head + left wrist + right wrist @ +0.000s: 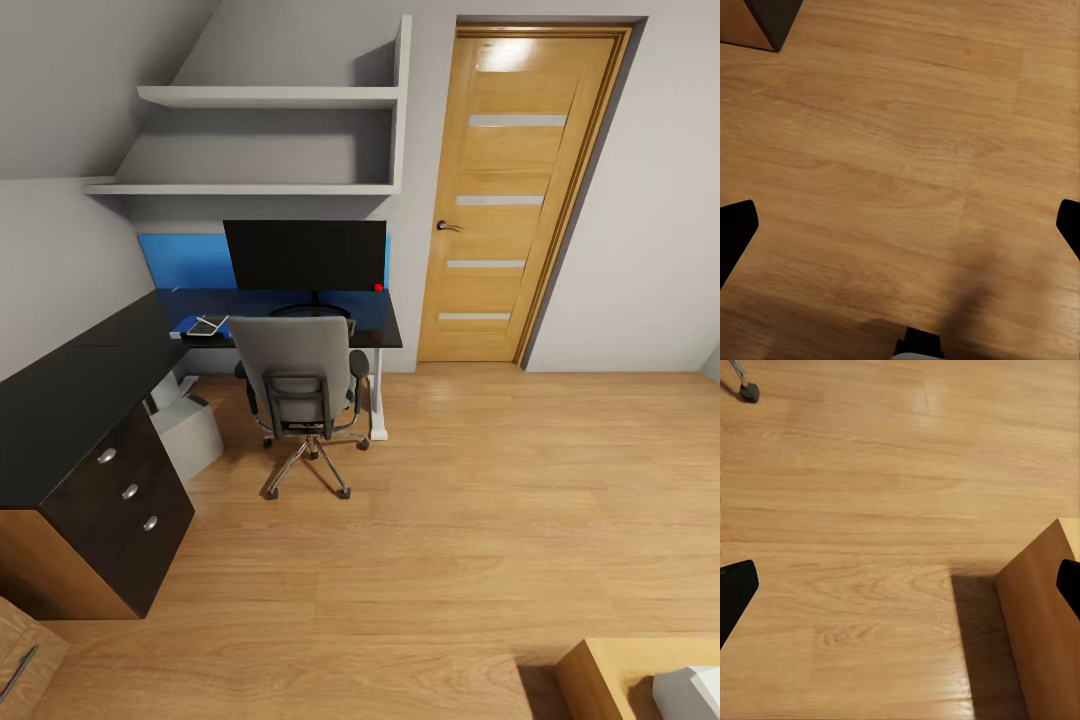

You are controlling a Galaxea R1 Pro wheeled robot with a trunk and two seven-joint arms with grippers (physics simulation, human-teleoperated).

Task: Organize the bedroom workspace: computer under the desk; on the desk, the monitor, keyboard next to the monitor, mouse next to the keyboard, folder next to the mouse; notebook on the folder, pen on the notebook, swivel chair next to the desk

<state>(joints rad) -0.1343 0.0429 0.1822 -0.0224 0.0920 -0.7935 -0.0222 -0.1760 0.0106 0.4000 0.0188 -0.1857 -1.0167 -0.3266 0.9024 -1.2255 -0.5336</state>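
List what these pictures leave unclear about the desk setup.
- Keyboard and mouse: in the head view the swivel chair back hides the desk in front of the monitor.
- Pen: the folder and notebook stack is too small to show it.
- Computer: partly under the desk, top hidden.

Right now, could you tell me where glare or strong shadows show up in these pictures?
Head view: a bright glare patch sits at the top of the wooden door, and shade lies under the shelves. Right wrist view: a dark shadow falls on the floor beside the wooden box.
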